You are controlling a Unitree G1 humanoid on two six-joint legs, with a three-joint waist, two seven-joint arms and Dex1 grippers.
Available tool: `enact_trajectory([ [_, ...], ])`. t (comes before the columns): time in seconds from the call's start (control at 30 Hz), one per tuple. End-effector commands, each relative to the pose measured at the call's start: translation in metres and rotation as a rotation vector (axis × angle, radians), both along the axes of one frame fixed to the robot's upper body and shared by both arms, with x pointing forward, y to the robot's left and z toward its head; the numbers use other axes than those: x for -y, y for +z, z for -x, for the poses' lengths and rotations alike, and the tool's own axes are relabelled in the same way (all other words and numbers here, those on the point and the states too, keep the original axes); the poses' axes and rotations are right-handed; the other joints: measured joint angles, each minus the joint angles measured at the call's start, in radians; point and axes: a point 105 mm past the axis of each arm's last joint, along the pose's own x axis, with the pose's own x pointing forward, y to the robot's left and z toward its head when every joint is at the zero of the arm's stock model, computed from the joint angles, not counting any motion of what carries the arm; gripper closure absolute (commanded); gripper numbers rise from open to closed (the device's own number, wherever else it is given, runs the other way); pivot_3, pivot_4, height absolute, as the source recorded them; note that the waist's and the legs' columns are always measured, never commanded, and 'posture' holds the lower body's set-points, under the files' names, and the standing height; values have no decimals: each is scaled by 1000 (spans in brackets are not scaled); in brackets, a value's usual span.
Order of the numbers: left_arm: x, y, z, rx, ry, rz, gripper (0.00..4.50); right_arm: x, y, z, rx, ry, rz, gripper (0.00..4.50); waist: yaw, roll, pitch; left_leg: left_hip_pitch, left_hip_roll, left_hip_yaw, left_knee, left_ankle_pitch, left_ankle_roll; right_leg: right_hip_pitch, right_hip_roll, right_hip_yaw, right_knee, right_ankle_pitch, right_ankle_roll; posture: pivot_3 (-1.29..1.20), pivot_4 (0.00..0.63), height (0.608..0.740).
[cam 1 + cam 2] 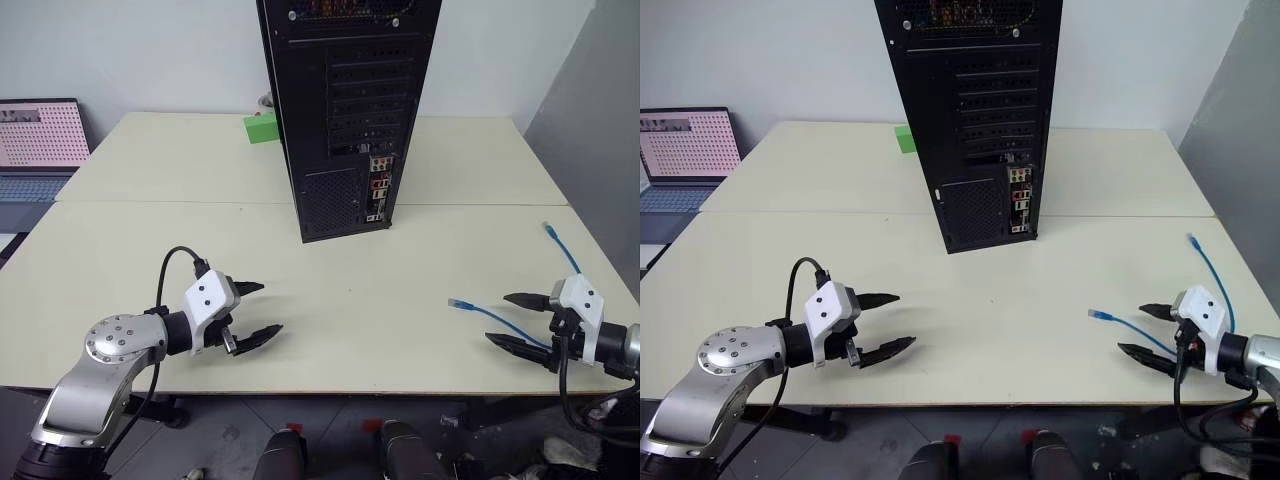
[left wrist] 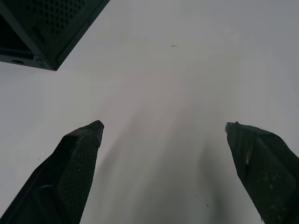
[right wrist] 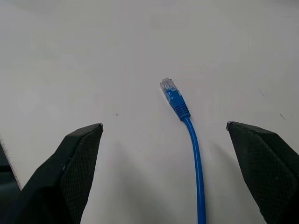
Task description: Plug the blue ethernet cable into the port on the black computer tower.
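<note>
**Cable plug lies ahead of my right gripper; nothing grasped yet**

While both my arms hang low over the near edge of the table (image 1: 120,250), the thing I need sits on my right side. My right gripper (image 1: 515,321) is spread wide and empty, touching nothing, and the blue ethernet cable (image 3: 196,154) runs up between its two fingers in the right wrist view, its clear-tipped plug lying flat on the table just beyond the fingertips (image 3: 88,140). The cable's long axis runs roughly along my gripper's pointing line, plug end away from me, a little toward the right-hand finger. From the head views the cable trails back under my right hand and on toward the table's right edge, where its other plug (image 1: 549,229) lies.

My left gripper (image 1: 258,312) is likewise released wide, holding nothing, hovering over bare table well apart from the cable. So the right arm is clearly the nearer one; I judge the pick falls to it, with a short reach forward and down.

Farther off, at the middle of the table, stands the black computer tower (image 1: 345,110), upright, its rear panel facing me. The port (image 1: 378,190) sits in the coloured connector strip low on that panel, well apart from the plug and to its left.
</note>
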Motion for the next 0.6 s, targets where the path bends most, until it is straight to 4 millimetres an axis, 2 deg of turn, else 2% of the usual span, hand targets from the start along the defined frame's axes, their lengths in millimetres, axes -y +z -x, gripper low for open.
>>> enact_trajectory([
  [0.03, 10, 13, 4, 45, -64, 7, 39, 4, 10, -1, 37, -7, 16, 0, 0, 0, 0, 0, 0, 0, 0, 0, 0, 0, 0, 0, 0, 0, 0, 0, 150, 740],
  [0.37, 16, 13, 7, 39, -91, -8, 39, 6, 8, 0, 32, -22, 30, 0, 0, 0, 0, 0, 0, 0, 0, 0, 0, 0, 0, 0, 0, 0, 0, 0, 150, 740],
  [0.6, 37, 20, 4, 57, -158, 22, 39, 6, 0, -5, 18, -63, 55, 0, 3, 0, 0, 0, 0, 0, 0, 0, 0, 0, 0, 0, 0, 0, 0, 0, 150, 740],
])
